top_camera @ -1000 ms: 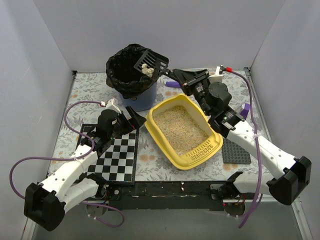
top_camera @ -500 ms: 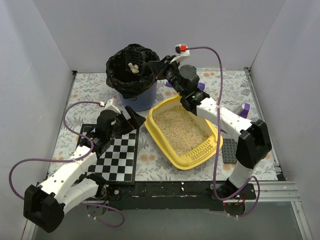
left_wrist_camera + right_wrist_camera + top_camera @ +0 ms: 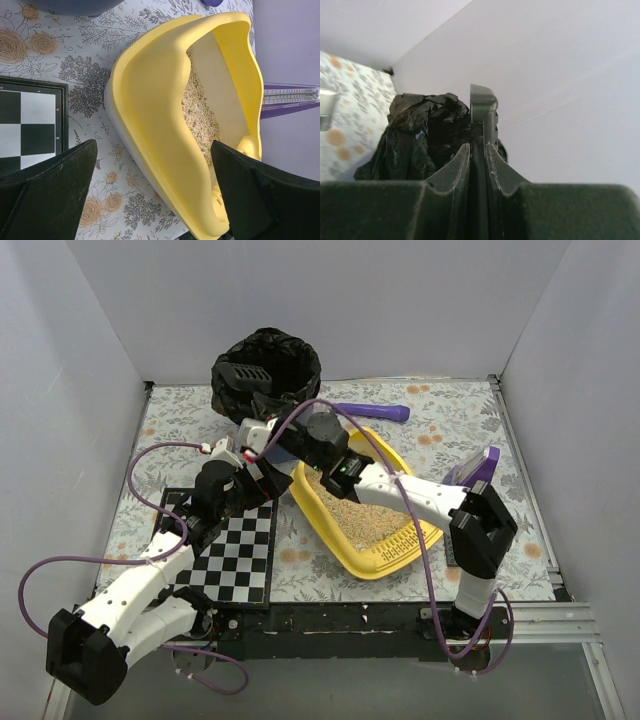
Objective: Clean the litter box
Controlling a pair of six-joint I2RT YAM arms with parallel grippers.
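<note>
The yellow litter box with beige litter lies mid-table. In the left wrist view its near rim and wall run between my fingers. My left gripper is open, with its jaws wide, just short of the box's left corner and not closed on it. My right gripper is shut on the handle of the black slotted scoop. The scoop's head is over the bin lined with a black bag.
A black-and-white checkered mat lies under my left arm. A purple-handled tool lies behind the box. Another purple piece is to the right of the box. My right arm crosses over the box. Walls close three sides.
My right arm swung left with the scoop, from the bin's right rim to over its left part. The pale clumps seen on the scoop no longer show. My left arm has not moved.
</note>
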